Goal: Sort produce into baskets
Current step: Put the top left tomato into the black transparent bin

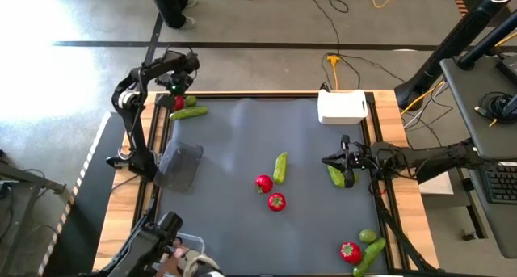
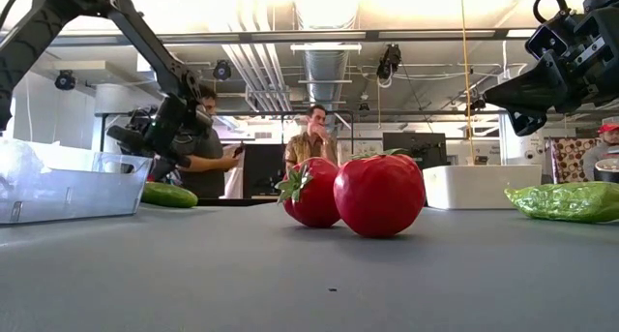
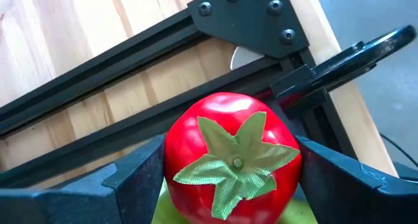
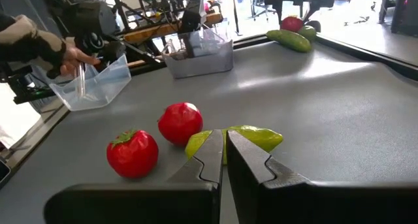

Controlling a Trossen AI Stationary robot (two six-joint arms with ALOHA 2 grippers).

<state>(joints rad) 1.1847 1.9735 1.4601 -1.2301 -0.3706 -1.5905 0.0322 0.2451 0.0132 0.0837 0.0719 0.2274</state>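
Observation:
My left gripper (image 1: 178, 99) is at the table's far left corner, shut on a red tomato with a green top (image 3: 232, 159). A lime-green ball (image 1: 191, 102) and a green cucumber (image 1: 188, 112) lie beside it. My right gripper (image 1: 346, 161) hovers shut and empty at the right side, just above a green pepper (image 1: 337, 176); it also shows in the low view (image 2: 542, 80). Two tomatoes (image 1: 263, 182) (image 1: 276, 202) and another pepper (image 1: 280, 168) lie mid-table. The white box (image 1: 343, 107) stands far right, and a clear tub (image 1: 179, 165) stands left. My left gripper pinches the tomato by two opposite sides (image 3: 171, 165) between its two fingers (image 3: 130, 181). The fingers come from above, and the tomato's green top faces the wrist camera. Something green shows under the tomato; whether it rests there I cannot tell.
A tomato (image 1: 350, 251), a lime-green ball (image 1: 367, 237) and a cucumber (image 1: 371, 253) lie at the near right corner. A person's hand (image 4: 39, 48) holds a second clear tub (image 1: 190, 245) at the near left edge. Black rails frame the mat.

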